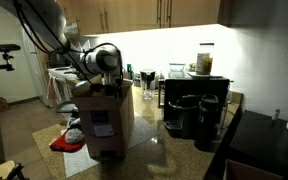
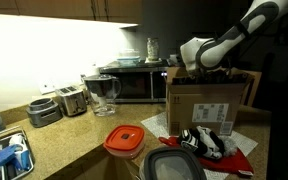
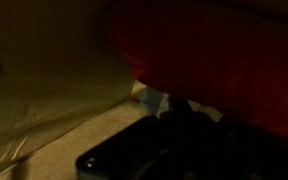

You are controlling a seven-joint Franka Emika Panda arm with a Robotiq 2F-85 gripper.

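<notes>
Item: cardboard box (image 1: 106,125), upright on the countertop (image 2: 74,138), flaps open. We log the hand (image 1: 108,88) sunk in its top, the box straight below at six o'clock. The hand is shut; whether it is holding anything thin, we cannot tell. A red thing (image 3: 214,50) lies close in the wrist view.

Lighting, exterior views: dim room with a single strong source under the cabinets; backsplash (image 1: 149,45) blown out to white in both exterior views. Soft sheen from it on countertop (image 1: 169,150). Near face of cardboard box (image 1: 106,125) backlit and in shadow. Corners and foreground fall to near black. Detail soft, grainy, low in resolution. Wrist view: very dark and heavily blurred, nothing in focus; reddish mass (image 3: 219,50) above, pale tan surface (image 3: 44,95) at left, black shape (image 3: 154,150) below.
</notes>
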